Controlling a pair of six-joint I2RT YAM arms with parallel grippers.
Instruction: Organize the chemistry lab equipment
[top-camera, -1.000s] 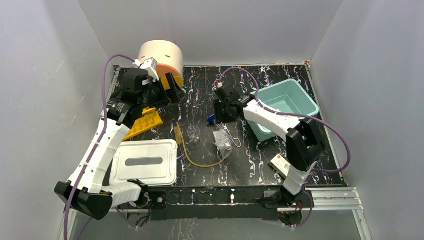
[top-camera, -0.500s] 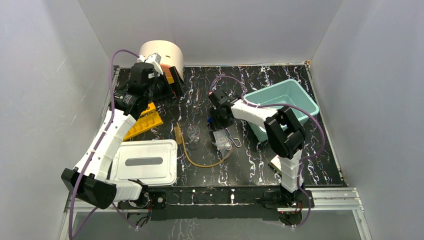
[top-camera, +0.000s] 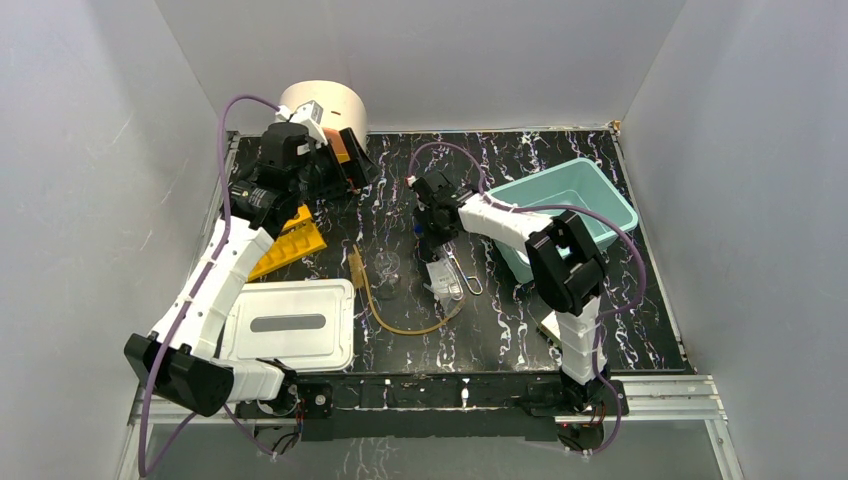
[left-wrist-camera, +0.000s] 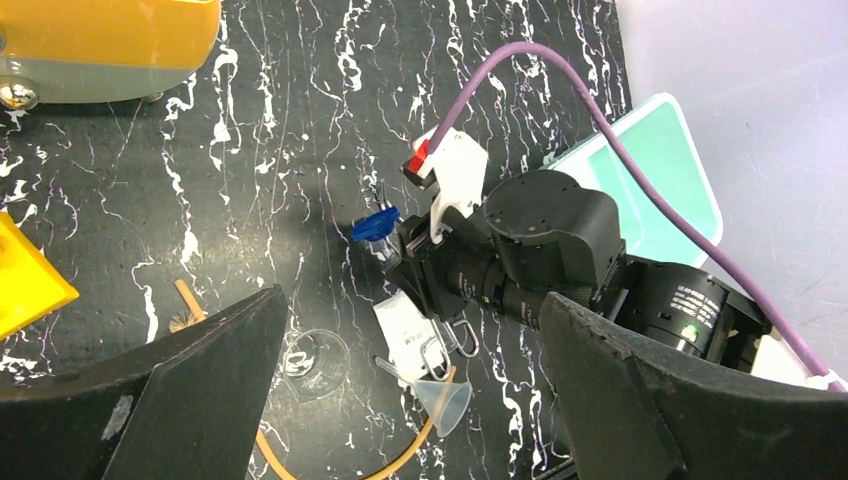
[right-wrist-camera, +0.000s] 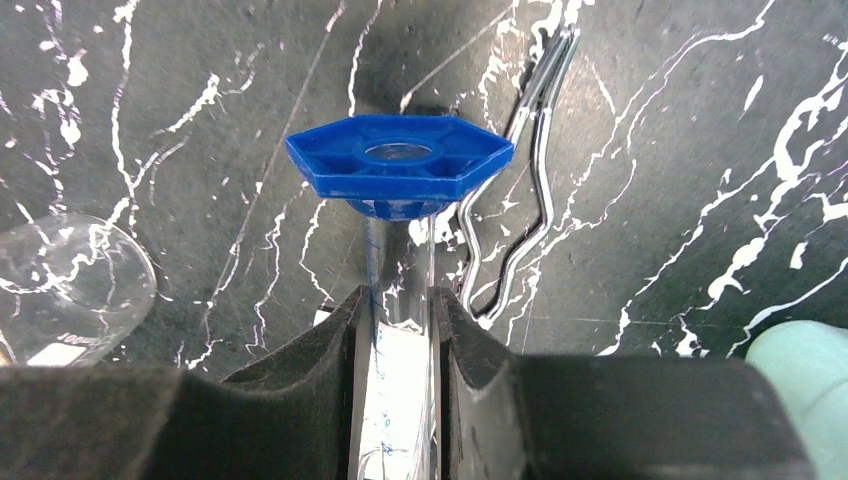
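Claw states: the right claw clamps the clear tube of the blue-based measuring cylinder (one finger each side) at the middle of the table, just beside the wire metal clamp. The left claw gapes wide, holding nothing.

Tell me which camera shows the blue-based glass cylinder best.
Right wrist: the blue-based glass cylinder fills the frame, its hexagonal base facing the camera and its tube pinched by the right gripper. Left wrist shows it small, at that gripper's tip. Top external shows only a blue speck.
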